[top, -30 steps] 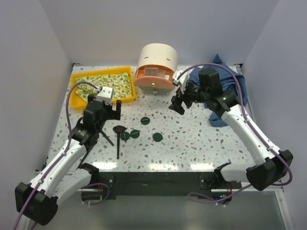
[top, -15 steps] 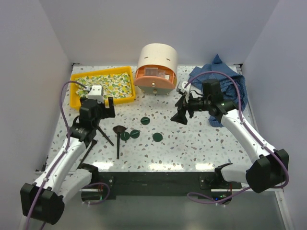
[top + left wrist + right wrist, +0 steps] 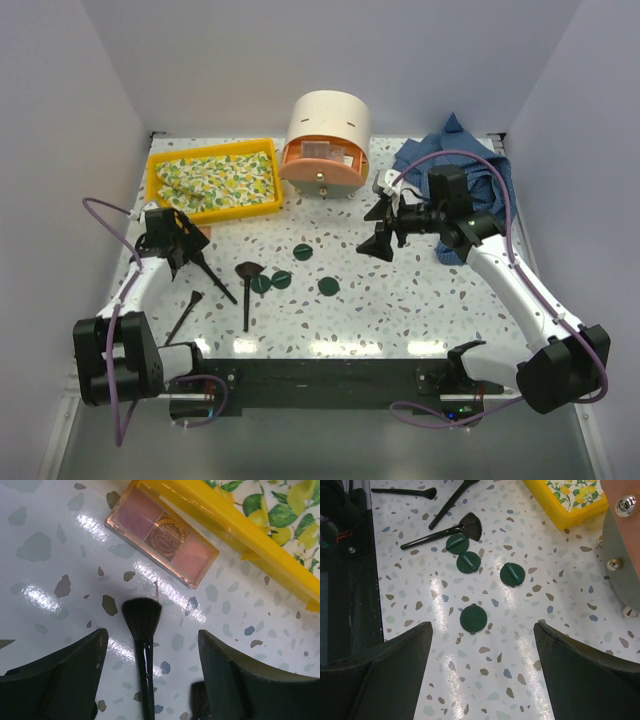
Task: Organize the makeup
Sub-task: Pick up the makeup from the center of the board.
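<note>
My left gripper (image 3: 183, 244) is open at the table's left side, low over a dark brush. In the left wrist view the gripper (image 3: 152, 680) straddles the brush (image 3: 143, 630), apart from it. A pink-brown palette (image 3: 162, 539) lies just beyond, beside the yellow tray (image 3: 250, 532). My right gripper (image 3: 375, 232) is open and empty above the table's middle right. In the right wrist view the gripper (image 3: 482, 675) hangs near one green disc (image 3: 473, 618). Three more discs (image 3: 512, 574) and the fan brush (image 3: 469, 526) lie farther off. The discs (image 3: 302, 252) and fan brush (image 3: 248, 272) also show in the top view.
The yellow tray (image 3: 160, 165) holds the leaf-patterned cloth (image 3: 215, 178) at the back left. A peach round container (image 3: 325, 140) stands at the back centre. The blue cloth (image 3: 485, 165) lies at the back right. Two more brushes (image 3: 187, 310) lie near the left arm.
My left arm has swung left and down to the table's left side, over a brush. My right gripper has shifted slightly forward and lower. The makeup has not moved.
</note>
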### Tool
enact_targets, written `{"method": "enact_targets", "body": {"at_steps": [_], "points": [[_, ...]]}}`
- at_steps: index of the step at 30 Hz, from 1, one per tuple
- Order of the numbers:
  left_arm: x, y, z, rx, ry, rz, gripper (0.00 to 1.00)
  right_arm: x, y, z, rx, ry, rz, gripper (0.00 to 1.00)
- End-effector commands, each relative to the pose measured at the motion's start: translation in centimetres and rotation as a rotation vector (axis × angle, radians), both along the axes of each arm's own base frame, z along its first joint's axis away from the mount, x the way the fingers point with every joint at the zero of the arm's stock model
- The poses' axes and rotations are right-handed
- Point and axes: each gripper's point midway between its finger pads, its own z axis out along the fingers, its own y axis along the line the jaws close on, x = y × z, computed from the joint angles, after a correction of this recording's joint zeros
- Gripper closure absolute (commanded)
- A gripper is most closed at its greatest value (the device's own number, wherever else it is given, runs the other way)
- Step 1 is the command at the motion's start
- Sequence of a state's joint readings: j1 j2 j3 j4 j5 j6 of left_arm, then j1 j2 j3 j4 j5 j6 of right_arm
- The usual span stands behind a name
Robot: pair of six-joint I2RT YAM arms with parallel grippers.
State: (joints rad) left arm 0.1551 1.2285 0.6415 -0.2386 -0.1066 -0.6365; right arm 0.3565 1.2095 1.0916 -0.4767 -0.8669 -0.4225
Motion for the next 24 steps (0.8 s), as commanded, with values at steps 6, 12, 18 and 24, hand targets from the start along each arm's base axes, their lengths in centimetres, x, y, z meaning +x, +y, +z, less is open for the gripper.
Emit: {"method": "enact_targets", "body": {"at_steps": [6, 12, 18, 24], "points": [[3.7, 2.0, -0.9, -0.09, -0.007, 0.292, 0.25, -0.3, 0.3, 1.6, 0.045, -0.045, 0.032, 0.13], [5.2, 2.6, -1.3, -0.104, -0.009, 0.348, 0.23, -0.2, 0.1, 1.6, 0.043, -0.05, 0.024, 0.13], [6.2, 3.0, -1.5, -0.1, 0.017, 0.371, 0.19, 0.0, 0.1, 1.3, 0.04, -0.038, 0.024, 0.13], [7.0, 3.1, -1.6, -0.102, 0.027, 0.373, 0.15, 0.1, 0.1, 1.2, 0.036, -0.041, 0.02, 0.13]]}}
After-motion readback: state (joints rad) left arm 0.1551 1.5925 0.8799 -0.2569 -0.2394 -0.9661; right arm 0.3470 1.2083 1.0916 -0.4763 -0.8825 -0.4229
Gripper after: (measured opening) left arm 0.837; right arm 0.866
